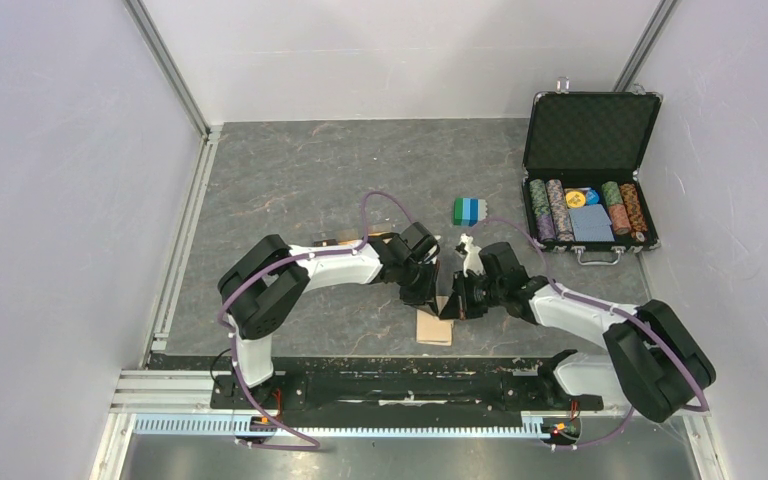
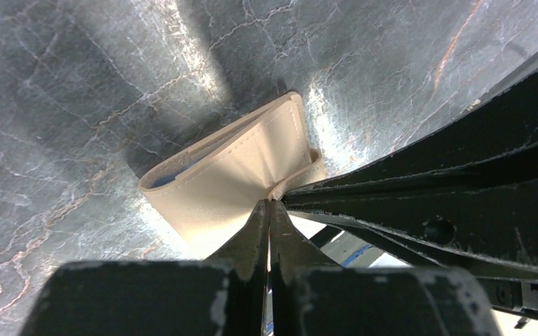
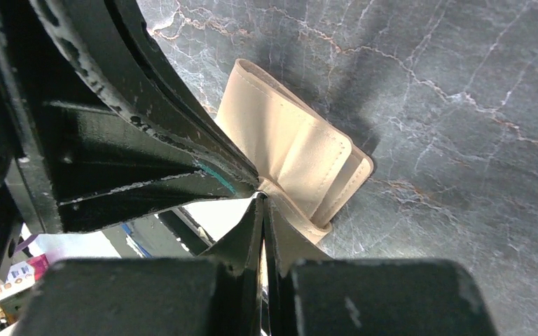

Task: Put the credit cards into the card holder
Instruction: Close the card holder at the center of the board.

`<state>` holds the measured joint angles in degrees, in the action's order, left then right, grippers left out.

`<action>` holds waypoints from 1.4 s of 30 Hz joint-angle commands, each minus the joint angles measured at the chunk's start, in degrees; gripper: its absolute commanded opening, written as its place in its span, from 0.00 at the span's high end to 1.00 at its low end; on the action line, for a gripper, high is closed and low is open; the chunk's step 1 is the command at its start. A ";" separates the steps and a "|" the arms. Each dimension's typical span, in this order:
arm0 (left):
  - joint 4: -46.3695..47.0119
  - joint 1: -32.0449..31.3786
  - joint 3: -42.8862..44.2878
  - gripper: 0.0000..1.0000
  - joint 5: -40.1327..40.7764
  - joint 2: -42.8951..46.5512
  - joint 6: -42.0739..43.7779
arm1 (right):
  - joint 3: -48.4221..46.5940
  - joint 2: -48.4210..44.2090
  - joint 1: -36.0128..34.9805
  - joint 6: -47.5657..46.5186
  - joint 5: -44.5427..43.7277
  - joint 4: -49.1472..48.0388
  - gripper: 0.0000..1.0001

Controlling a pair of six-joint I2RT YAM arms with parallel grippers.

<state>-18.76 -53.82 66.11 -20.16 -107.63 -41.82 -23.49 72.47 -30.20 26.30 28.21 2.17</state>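
Note:
The beige-tan card holder [image 1: 434, 328] lies near the table's front middle, one flap lifted. Both grippers meet over its far edge. My left gripper [image 1: 432, 295] is shut, its tips pinching the holder's lip [image 2: 231, 175] in the left wrist view [image 2: 271, 203]. My right gripper [image 1: 457, 303] is shut on the holder's tan tab [image 3: 287, 147] in the right wrist view [image 3: 263, 199]. The fingertips of both nearly touch. An orange-gold card [image 1: 344, 241] peeks out behind the left arm. The black card is hidden.
An open black chip case [image 1: 590, 130] with rows of chips stands at the back right. A green-and-blue block stack [image 1: 467, 210] sits just beyond the grippers. A small white part sits on the right wrist. Walls close in on both sides.

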 commanded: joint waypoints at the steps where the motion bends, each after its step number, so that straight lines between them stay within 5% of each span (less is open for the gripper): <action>1: -3.40 -1.06 1.66 0.98 3.67 -2.08 4.77 | 0.28 3.80 -1.57 -3.18 -11.70 3.42 1.00; 21: -6.66 -3.13 3.75 0.98 7.77 -5.04 7.55 | -2.88 6.27 -3.30 -2.90 -12.60 6.98 1.00; 24: -2.95 -3.05 2.76 0.82 6.94 -0.89 7.24 | -4.88 2.67 -3.29 -2.85 -11.86 6.71 0.99; 26: -0.44 -2.82 1.62 0.65 7.40 2.69 6.60 | -6.48 -0.33 -3.34 -2.95 -11.71 6.82 0.91; 30: 3.97 -2.16 -0.70 0.37 8.59 10.17 6.01 | -9.23 -5.36 -2.92 -2.39 -12.90 7.15 0.55; 35: 12.76 1.33 -6.79 0.21 6.70 19.39 1.65 | -10.62 -9.05 -0.51 -1.45 -11.41 7.41 0.24; 38: 20.97 6.43 -12.99 0.02 2.47 24.33 -2.57 | -10.05 -11.40 2.64 -1.10 -8.95 6.89 0.11; 42: 28.13 14.74 -21.00 0.00 -3.14 30.07 -7.55 | -8.65 -15.14 7.06 -1.14 -7.47 6.41 0.02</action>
<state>-3.03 -45.74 50.98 -17.17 -82.48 -42.26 -31.27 60.84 -26.35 25.08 18.22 11.38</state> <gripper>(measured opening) 0.994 0.969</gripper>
